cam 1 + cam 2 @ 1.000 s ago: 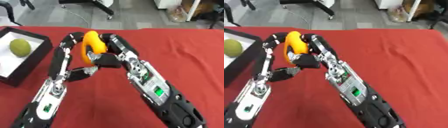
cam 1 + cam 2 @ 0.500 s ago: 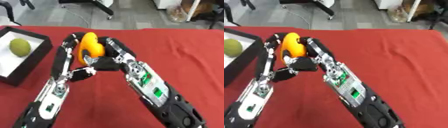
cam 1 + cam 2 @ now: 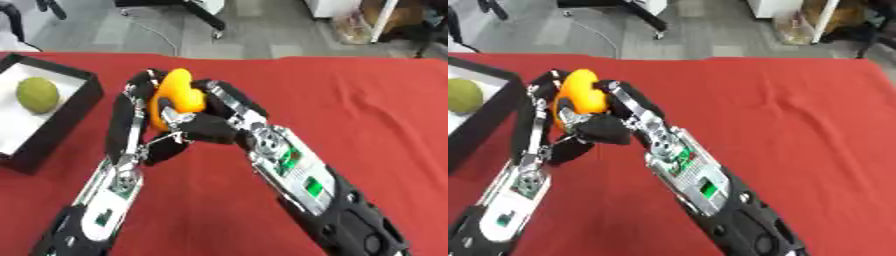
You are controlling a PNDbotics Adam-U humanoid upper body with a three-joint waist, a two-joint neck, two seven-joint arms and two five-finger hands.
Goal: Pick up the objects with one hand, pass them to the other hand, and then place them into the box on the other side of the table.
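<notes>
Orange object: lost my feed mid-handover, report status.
Left hand and right hand both curled on orange object, above the red table. Box at left holds a green fruit. Path clear.

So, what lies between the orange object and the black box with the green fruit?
Only the left robot hand and bare red tablecloth, in the left eye view.
</notes>
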